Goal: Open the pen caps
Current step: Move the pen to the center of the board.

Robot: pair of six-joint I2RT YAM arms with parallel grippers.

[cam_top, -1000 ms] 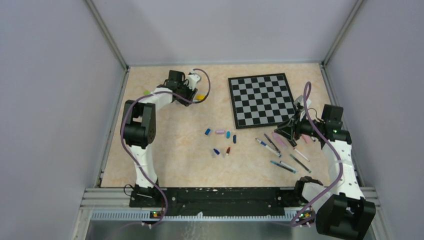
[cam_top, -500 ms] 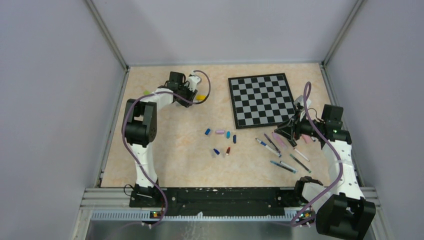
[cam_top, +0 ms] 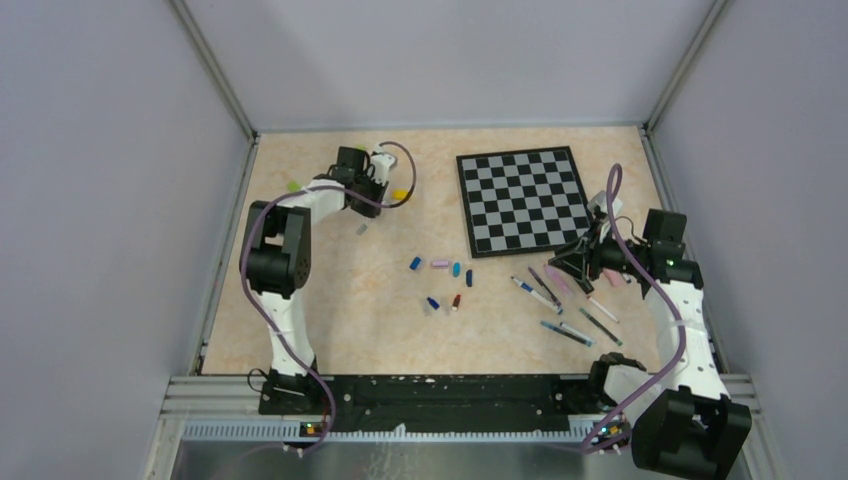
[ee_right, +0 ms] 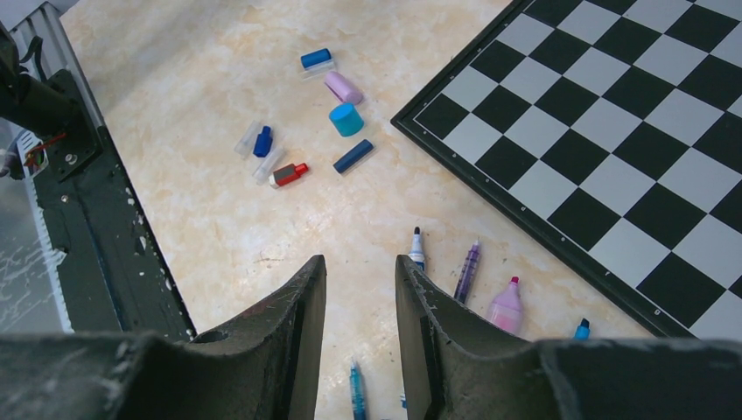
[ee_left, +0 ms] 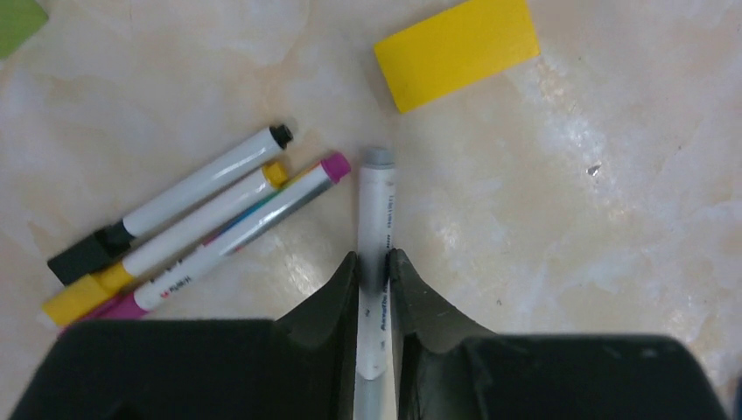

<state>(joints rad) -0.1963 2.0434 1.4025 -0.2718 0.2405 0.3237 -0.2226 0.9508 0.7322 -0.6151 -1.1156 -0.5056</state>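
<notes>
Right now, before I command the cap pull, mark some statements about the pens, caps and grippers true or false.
1. The left gripper is closed on a white-barrelled pen with a grey end. True.
2. The right gripper holds a pen. False: its jaws stand apart, empty.
3. Three capped white pens lie beside the gripped one. True.
4. The small loose coloured caps lie on the black-and-white chessboard. False: they lie on the beige table beside it.

Probably a robotics lab: grey panel walls [cam_top: 120, 150] enclose a table [cam_top: 340, 300] with robot arms [cam_top: 283, 250].
</notes>
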